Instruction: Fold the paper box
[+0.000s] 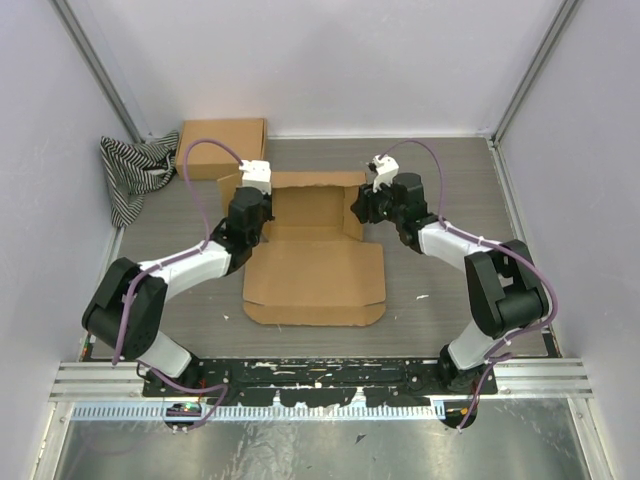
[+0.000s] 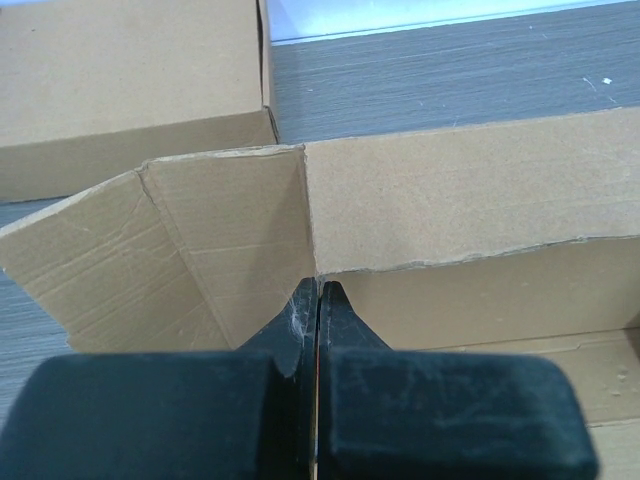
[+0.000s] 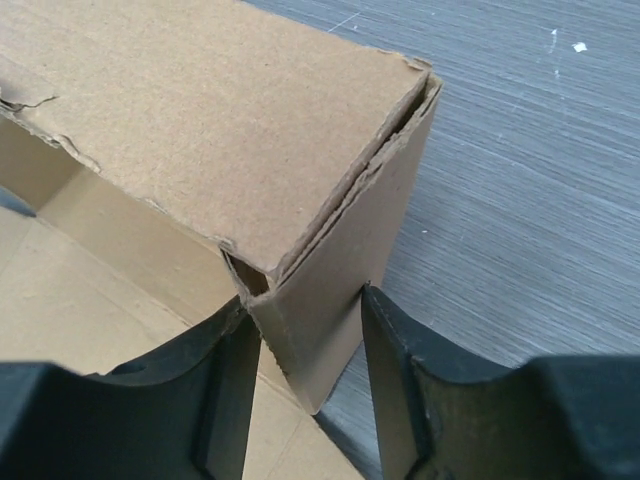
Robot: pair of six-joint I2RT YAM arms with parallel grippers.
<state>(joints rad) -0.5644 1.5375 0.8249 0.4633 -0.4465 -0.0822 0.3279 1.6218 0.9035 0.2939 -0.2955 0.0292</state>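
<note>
Pinching one side wall, your left gripper (image 2: 318,300) clamps the paper box (image 1: 310,215) on the table (image 1: 450,290), your right gripper (image 3: 312,320) straddles the opposite wall's corner unclosed, so the box sits between them, lid panel (image 1: 315,285) flat toward you.

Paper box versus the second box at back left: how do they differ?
The paper box is half-formed: side walls up, lid panel flat toward the arms; the second box is closed. The paper box is held: left gripper shut on one wall, right gripper open around a corner; no gripper touches the second box, beside the striped cloth. Both are plain brown cardboard.
</note>
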